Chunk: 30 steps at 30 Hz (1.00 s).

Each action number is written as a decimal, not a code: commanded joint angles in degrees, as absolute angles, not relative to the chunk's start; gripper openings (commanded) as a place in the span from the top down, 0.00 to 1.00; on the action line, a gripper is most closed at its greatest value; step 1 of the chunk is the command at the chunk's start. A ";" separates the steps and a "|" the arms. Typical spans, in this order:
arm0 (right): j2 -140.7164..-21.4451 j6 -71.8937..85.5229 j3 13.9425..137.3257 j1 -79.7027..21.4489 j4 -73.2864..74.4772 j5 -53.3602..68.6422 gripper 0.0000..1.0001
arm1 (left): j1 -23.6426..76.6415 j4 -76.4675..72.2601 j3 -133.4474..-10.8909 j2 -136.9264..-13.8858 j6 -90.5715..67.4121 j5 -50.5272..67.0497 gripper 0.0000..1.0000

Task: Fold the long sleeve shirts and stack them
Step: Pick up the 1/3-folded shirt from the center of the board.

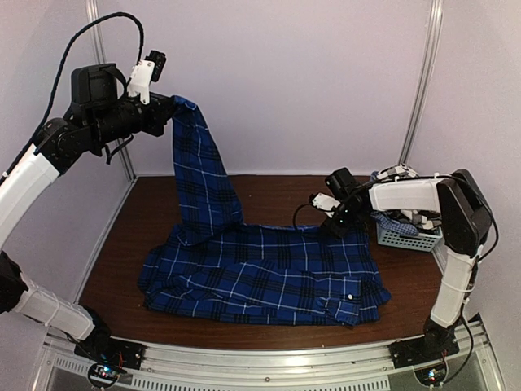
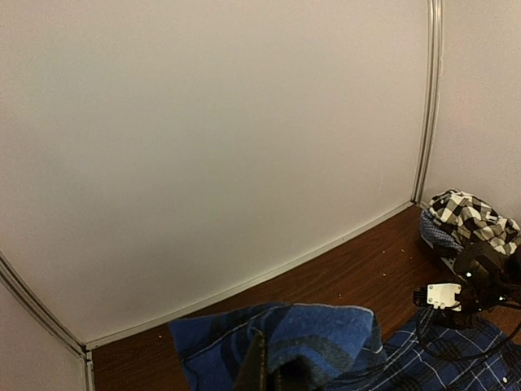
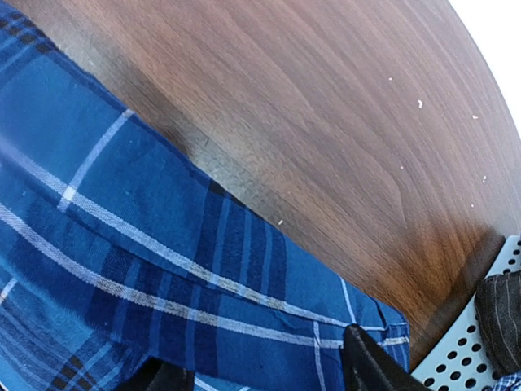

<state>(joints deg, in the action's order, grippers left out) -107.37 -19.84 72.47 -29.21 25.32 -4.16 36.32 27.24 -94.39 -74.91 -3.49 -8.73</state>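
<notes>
Blue plaid shirt (image 1: 269,277) spread mid-table, one sleeve hoisted over the far-left corner, clamped by left gripper (image 1: 169,110), its fingers buried in cloth. Right gripper (image 1: 332,226) at the shirt's far-right edge, fingers cropped, can't tell if it's pinching. Checked shirt (image 2: 468,216) in basket (image 1: 403,238) at right edge, half hidden.

You are working in a robotics lab cell: plain pale wall panels (image 1: 285,81) joined by metal posts (image 1: 422,81) box in a brown wood-grain table (image 1: 269,191) on three sides. The left arm (image 1: 24,183) and right arm (image 1: 458,277) are bolted to an aluminium rail (image 1: 269,362) along its near edge, wiring exposed at their bases.
</notes>
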 commanded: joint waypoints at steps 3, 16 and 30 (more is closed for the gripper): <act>-109.57 -20.08 74.31 -29.58 28.40 -6.81 0.59 | 36.04 25.93 -96.32 -74.25 -2.62 -9.05 1.00; -103.33 -13.98 69.07 -32.77 30.09 -9.60 0.90 | 36.04 29.05 -98.05 -71.80 2.07 -15.69 1.00; -97.46 -2.71 63.46 -41.25 37.94 -15.58 0.95 | 36.03 43.12 -102.28 -69.87 5.76 -6.88 1.00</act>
